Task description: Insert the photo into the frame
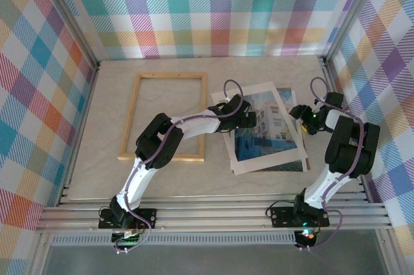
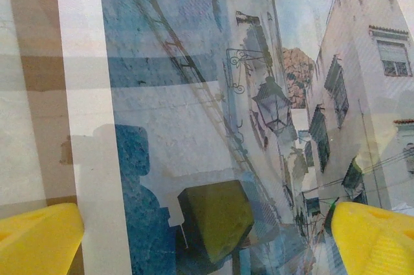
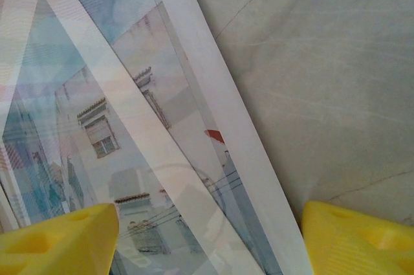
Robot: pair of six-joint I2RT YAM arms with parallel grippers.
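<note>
Yellow left fingers point(image 2: 39, 239) wide over photo point(image 2: 194, 61)

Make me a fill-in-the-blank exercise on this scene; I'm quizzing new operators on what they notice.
In the top view, the frame lies to the ___ of the photo.
The left hand is over the photo with its jaws ___.
The right hand has fingertips coloured ___.
Missing words: left; open; yellow.
</note>
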